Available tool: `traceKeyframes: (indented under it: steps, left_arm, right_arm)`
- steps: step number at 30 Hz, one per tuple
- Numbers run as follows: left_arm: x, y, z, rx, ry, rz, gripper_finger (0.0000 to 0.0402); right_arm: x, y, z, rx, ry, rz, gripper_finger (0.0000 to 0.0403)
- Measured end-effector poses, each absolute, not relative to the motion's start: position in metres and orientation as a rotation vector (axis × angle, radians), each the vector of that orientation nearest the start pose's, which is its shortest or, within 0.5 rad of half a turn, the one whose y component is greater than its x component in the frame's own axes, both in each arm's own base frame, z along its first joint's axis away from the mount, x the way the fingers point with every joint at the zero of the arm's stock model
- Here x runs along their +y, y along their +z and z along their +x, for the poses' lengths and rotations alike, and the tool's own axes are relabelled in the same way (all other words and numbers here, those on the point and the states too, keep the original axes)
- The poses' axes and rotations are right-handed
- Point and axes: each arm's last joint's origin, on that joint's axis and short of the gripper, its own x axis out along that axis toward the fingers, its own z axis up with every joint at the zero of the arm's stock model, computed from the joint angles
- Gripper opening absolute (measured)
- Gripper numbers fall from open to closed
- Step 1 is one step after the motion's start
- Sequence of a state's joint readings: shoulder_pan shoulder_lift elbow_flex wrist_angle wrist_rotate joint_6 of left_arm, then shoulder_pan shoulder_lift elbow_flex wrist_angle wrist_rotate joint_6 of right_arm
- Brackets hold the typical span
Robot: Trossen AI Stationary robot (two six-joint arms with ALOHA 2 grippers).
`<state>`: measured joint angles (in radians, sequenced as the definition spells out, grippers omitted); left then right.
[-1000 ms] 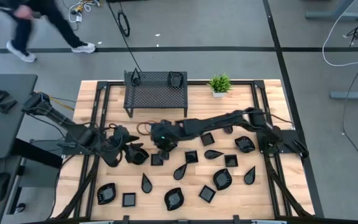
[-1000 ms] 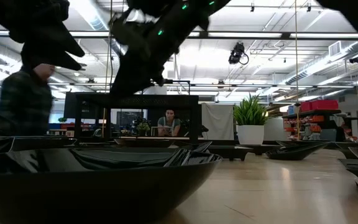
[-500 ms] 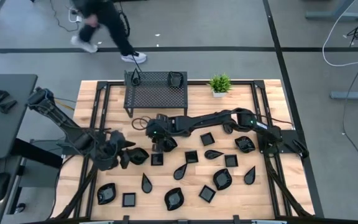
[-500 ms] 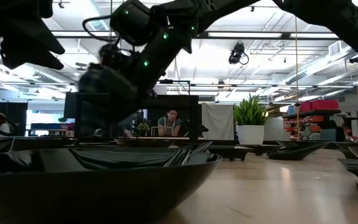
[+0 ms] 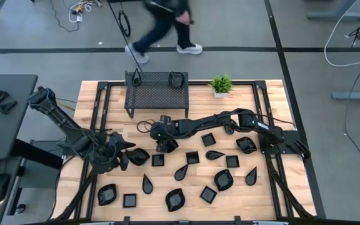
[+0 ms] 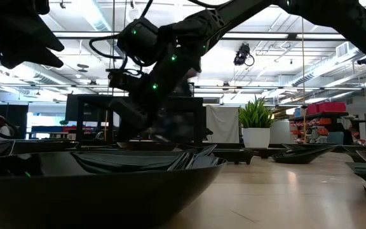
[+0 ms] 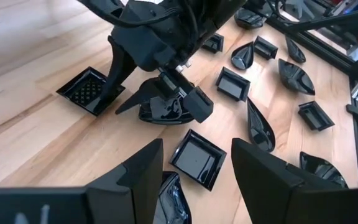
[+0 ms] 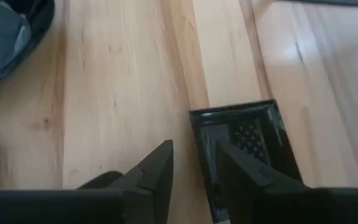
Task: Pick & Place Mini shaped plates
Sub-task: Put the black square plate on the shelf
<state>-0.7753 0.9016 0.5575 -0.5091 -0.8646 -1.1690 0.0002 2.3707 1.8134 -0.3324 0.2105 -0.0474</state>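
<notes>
Several glossy black mini plates (image 5: 192,172) lie scattered over the near half of the wooden table. My right arm reaches across from the right. Its open gripper (image 5: 162,145) (image 8: 194,171) points down at a square plate with a dotted floor (image 8: 244,146) (image 7: 89,90); one finger stands over the plate's inside and one outside its rim. A rounded plate (image 7: 163,111) lies beside it. My left gripper (image 5: 125,154) (image 7: 197,165) is open and hovers on the table's left by a leaf-shaped plate (image 7: 196,158), touching nothing. My right gripper comes from above, pointing down, with its fingers (image 8: 157,171) on either side of the square plate's rim (image 8: 199,140) near a corner. The plate lies flat on the table. I cannot tell whether a finger touches it.
A black mesh rack (image 5: 157,95) stands at the far edge with two plates (image 5: 177,79) on top, and a small green potted plant (image 5: 220,84) is to its right. A big plate (image 6: 100,184) fills the low view's foreground. A person walks past beyond the table.
My right gripper has come down toward the table and shifted slightly toward the far side, ending over the dotted square plate. My left gripper has drawn back a little toward the table's left edge. A person has walked from left to right past the far side.
</notes>
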Motion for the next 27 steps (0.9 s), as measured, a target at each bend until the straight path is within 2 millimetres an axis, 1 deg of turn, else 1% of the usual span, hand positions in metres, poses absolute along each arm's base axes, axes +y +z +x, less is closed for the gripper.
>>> traceKeyframes:
  steps: [7,16,21,27]
  left_arm:
    - [-0.099,0.219,0.133,0.436,0.389,-0.513,0.0197]
    - [-0.099,0.220,0.133,0.431,0.389,-0.516,0.0197]
    - [-0.099,0.220,0.133,0.429,0.388,-0.518,0.0197]
    - [-0.099,0.220,0.133,0.429,0.388,-0.519,0.0197]
  right_arm:
    - [-0.007,0.131,0.508,0.901,-0.178,-0.157,0.0102]
    - [-0.016,0.131,0.507,0.910,-0.178,-0.181,0.0063]
    - [-0.016,0.130,0.506,0.922,-0.157,-0.219,0.0059]
    - [-0.016,0.130,0.506,0.922,-0.156,-0.220,0.0057]
